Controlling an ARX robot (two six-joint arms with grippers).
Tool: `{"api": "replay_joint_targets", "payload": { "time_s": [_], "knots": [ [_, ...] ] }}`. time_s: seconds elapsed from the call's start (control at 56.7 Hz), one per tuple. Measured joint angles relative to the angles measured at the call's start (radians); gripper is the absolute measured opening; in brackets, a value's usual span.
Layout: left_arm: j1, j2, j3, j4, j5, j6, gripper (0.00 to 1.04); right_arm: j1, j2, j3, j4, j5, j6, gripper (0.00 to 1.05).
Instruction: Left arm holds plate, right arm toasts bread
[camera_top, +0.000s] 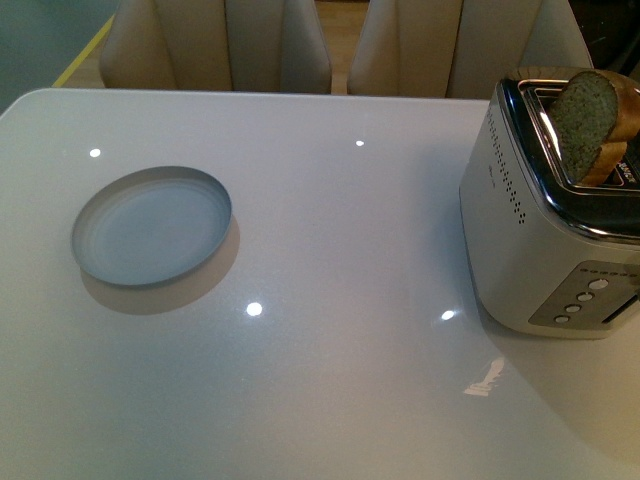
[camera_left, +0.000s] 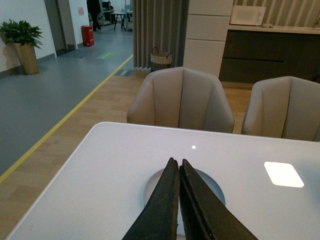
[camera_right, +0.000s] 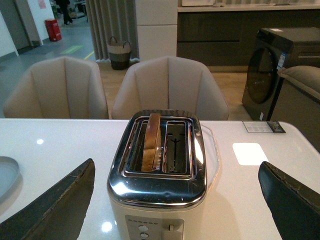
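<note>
Upright, bread (camera_top: 592, 124) in toaster (camera_top: 545, 250) slot

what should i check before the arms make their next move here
1. Bread standing in a toaster slot, sticking out the top: ok.
2. Right gripper open and facing the toaster: ok.
3. Left gripper open for the plate: not ok, jaws shut.
4. Plate empty and flat on the table: ok.
5. Left gripper touching the plate: no.
</note>
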Motion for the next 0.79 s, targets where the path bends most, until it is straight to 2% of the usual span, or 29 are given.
{"api": "replay_joint_targets", "payload": {
  "time_s": [0.476,0.6,0.67,0.794],
  "knots": [
    [0.0,-0.005,0.0,-0.003,0.0,-0.001,0.04,0.0,0.0,0.0,0.0,0.0,0.0,0.96],
    [0.0,-0.005,0.0,-0.003,0.0,0.0,0.28,0.0,0.0,0.0,0.0,0.0,0.0,0.96],
    [0.0,-0.005,0.0,-0.003,0.0,0.0,0.45,0.0,0.0,0.0,0.0,0.0,0.0,0.96],
    [0.0,-0.005,0.0,-0.003,0.0,0.0,0.67,0.0,0.0,0.0,0.0,0.0,0.0,0.96]
  ]
}}
